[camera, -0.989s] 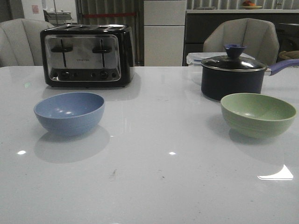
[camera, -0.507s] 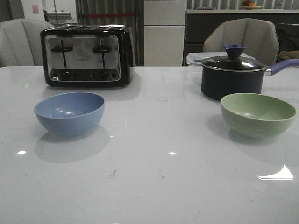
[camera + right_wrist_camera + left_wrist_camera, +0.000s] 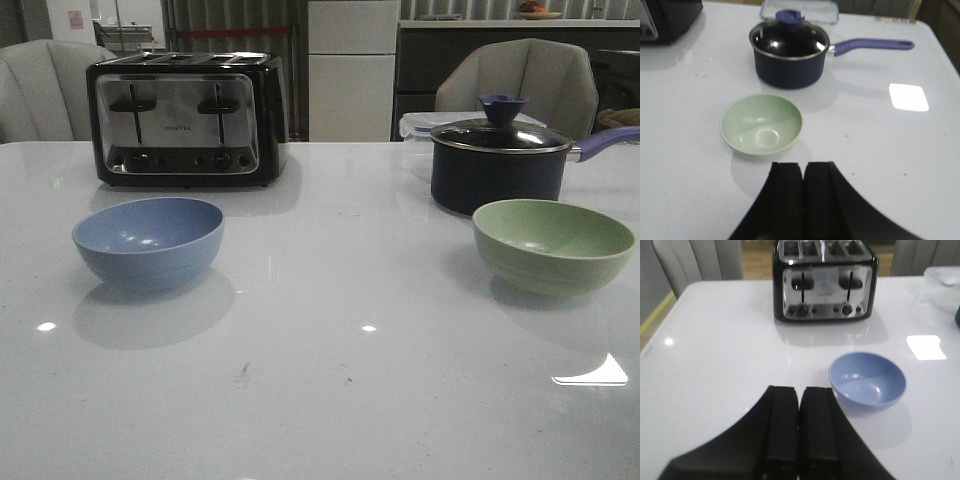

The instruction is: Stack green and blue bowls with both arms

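**Two bowls apart on the white table, both grippers closed and empty**

Nearest to us, in the wrist views, we see our left gripper (image 3: 798, 395) with its two black fingers pressed together, nothing between them, held above the white table (image 3: 330, 400). Our right gripper (image 3: 803, 170) looks the same: fingers closed against each other, grasping nothing. Neither gripper shows in the front view.

Just beyond the left gripper sits the blue bowl (image 3: 867, 380), upright and empty, on the left half of the table in the front view (image 3: 148, 241). Just beyond the right gripper sits the green bowl (image 3: 761, 125), also upright and empty, with a faint ring at its base; in the front view it rests on the right half (image 3: 553, 245). The two bowls are well apart, neither touching anything but the table.

Farther back, behind the blue bowl, we see a black and chrome toaster (image 3: 186, 119). Behind the green bowl, near it but not touching, stands a dark lidded saucepan (image 3: 500, 163) with a purple-blue handle (image 3: 873, 45) and knob. A clear plastic container (image 3: 799, 10) lies behind the saucepan. Beyond the table edge we see grey chairs (image 3: 518, 85).
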Robot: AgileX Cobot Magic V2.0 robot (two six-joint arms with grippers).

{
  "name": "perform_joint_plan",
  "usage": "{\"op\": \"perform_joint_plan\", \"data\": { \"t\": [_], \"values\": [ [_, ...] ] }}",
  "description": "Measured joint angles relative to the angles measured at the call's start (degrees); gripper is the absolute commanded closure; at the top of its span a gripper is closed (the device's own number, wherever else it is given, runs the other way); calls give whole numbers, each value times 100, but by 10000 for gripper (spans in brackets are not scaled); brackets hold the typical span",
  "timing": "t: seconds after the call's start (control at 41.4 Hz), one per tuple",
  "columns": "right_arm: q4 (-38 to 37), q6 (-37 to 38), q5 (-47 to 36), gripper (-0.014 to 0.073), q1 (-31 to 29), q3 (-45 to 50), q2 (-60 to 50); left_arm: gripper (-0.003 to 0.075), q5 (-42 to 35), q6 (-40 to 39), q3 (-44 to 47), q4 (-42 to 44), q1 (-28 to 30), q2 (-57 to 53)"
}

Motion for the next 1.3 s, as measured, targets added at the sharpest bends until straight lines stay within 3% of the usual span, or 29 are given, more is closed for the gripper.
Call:
{"op": "perform_joint_plan", "data": {
  "t": [0.241,0.314,0.459,0.507,0.748,1.038,1.303],
  "values": [
    [0,0,141,531,0,0,936,600,88,0,365,0,0,525],
    [0,0,141,440,0,0,1197,484,88,0,392,0,0,671],
    [0,0,141,142,0,0,1726,181,20,0,397,0,0,896],
    [0,0,108,77,0,0,1898,134,-22,0,397,-4,0,959],
    [24,152,45,69,-86,-400,2896,161,-67,0,397,-40,0,1211],
    [580,152,355,69,-582,-1734,4716,193,-141,0,397,-88,-98,1220],
    [1036,-430,808,69,-604,-3022,6428,193,-177,0,397,-111,-124,1224]
  ]
}}
